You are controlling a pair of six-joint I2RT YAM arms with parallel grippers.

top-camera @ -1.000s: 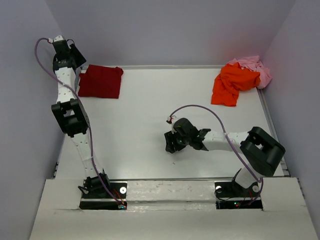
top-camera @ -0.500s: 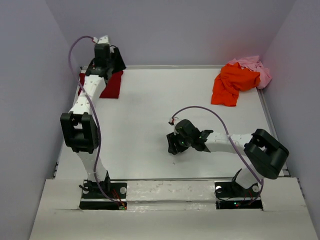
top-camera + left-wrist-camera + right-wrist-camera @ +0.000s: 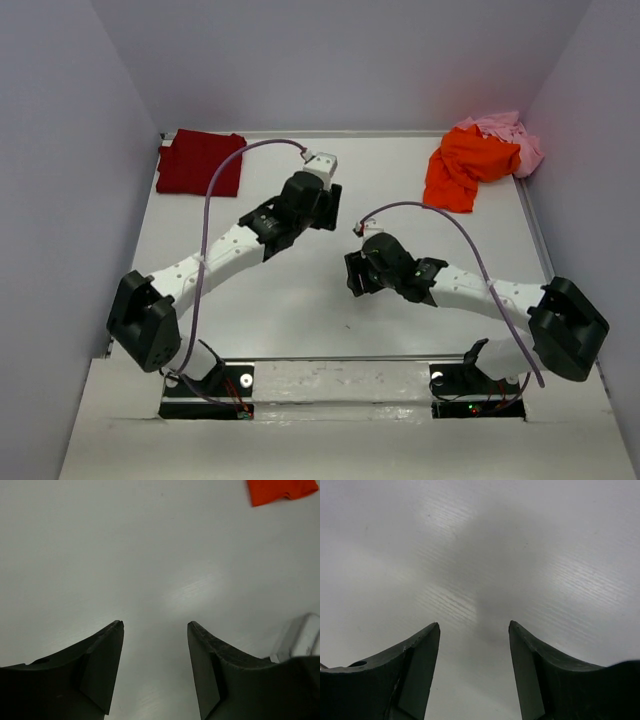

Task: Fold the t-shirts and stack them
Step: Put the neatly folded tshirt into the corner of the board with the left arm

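Now that the left arm no longer hangs over the dark red t-shirt (image 3: 201, 162), that shirt shows whole: a flat, squared, folded-looking patch, in the same place as a second ago. I judge the first shirt finished, lying where a stack could start, and the work turns to the other two.

The bright orange t-shirt (image 3: 465, 166) lies crumpled well to the right of the red one, along the same far edge of the table (image 3: 270, 290). The pale pink t-shirt (image 3: 510, 135) is bunched against the orange one's far side, farther still from the red shirt. Neither has moved, and neither is folded.

The left gripper (image 3: 155, 625) now sits to the right of the red shirt and nearer the bases, roughly a third of the way to the orange one. Its forearm stretches out low on a diagonal from the elbow. Its jaws stand apart with only bare table between them, nothing grasped.

The right gripper (image 3: 474, 625) is a little farther right of the red shirt than the left one and closer to the bases. It has nudged slightly toward the far edge. Its forearm reaches in across the table, and its jaws are likewise spread and empty.
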